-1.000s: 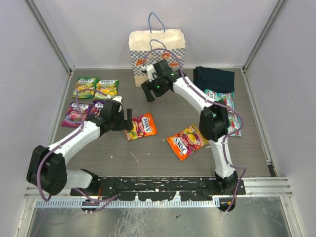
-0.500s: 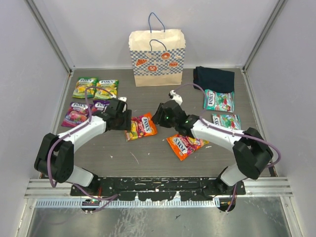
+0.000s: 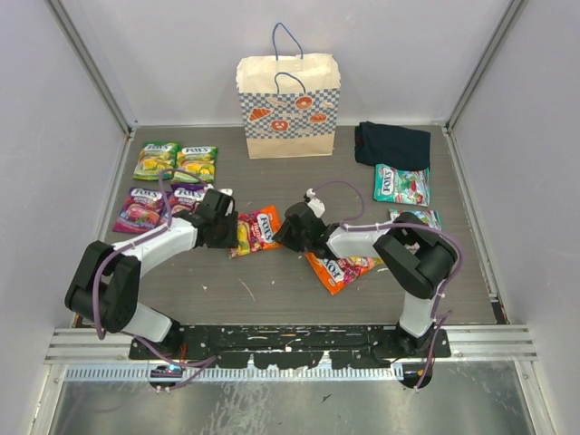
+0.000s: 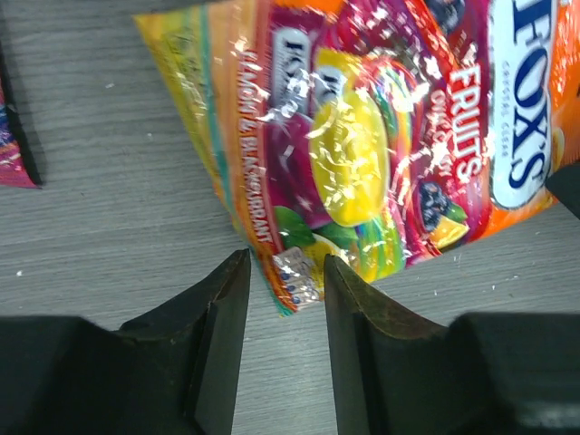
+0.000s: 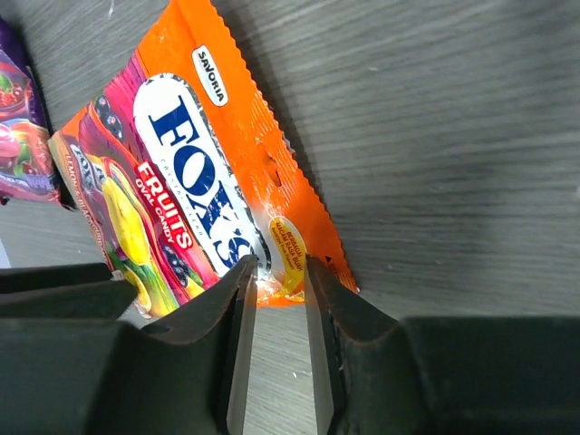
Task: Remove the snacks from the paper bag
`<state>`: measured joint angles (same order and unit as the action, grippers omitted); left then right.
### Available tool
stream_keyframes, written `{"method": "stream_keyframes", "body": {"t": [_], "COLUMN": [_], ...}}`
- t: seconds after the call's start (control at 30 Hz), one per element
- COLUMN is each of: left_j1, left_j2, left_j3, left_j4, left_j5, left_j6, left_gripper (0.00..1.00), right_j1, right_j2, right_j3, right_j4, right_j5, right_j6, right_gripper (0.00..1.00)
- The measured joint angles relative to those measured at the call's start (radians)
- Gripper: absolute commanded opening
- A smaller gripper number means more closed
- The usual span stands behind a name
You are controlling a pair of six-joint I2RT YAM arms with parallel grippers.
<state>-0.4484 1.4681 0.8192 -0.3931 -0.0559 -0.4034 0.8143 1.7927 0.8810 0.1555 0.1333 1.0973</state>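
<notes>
An orange snack pouch (image 3: pixel 256 230) lies flat on the table between my two grippers. My left gripper (image 3: pixel 231 228) is at its left end, and in the left wrist view the pouch (image 4: pixel 381 136) has its corner between the tips of that gripper (image 4: pixel 284 265), whose jaws stand apart. My right gripper (image 3: pixel 283 231) is at the other end. In the right wrist view the pouch (image 5: pixel 199 190) has its edge between the narrowly parted jaws of that gripper (image 5: pixel 279 269). The paper bag (image 3: pixel 290 104) stands upright at the back wall.
Other snacks lie around: a second orange pouch (image 3: pixel 340 267), two green-yellow pouches (image 3: pixel 156 159), two purple ones (image 3: pixel 138 208), and teal-white ones (image 3: pixel 401 184) at the right. A dark navy folded cloth (image 3: pixel 392 145) lies at the back right.
My right arm swung from the paper bag down to the orange pouch's right end. My left gripper moved onto its left end. Both sets of jaws narrowed.
</notes>
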Motion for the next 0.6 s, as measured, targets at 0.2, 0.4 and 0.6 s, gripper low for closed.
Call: {"method": "stream_keyframes", "body": {"t": [0.2, 0.4, 0.6], "left_j1": [-0.049, -0.09, -0.1], "left_j2": [0.0, 0.024, 0.054], "left_j3": [-0.032, -0.036, -0.036], "left_j4": [0.021, 0.085, 0.174], "left_j5": [-0.015, -0.011, 0.026], "left_j6": [-0.04, -0.103, -0.165], "left_gripper": [0.35, 0.35, 0.37], "right_j1": [-0.017, -0.097, -0.181], "right_j2": [0.061, 0.151, 0.339], "right_j3": [0.052, 0.15, 0.429], "right_j4": [0.037, 0.072, 0.032], "right_j5": [-0.012, -0.056, -0.227], "right_j6": [-0.005, -0.053, -0.214], "right_gripper": [0.29, 0.3, 0.43]}}
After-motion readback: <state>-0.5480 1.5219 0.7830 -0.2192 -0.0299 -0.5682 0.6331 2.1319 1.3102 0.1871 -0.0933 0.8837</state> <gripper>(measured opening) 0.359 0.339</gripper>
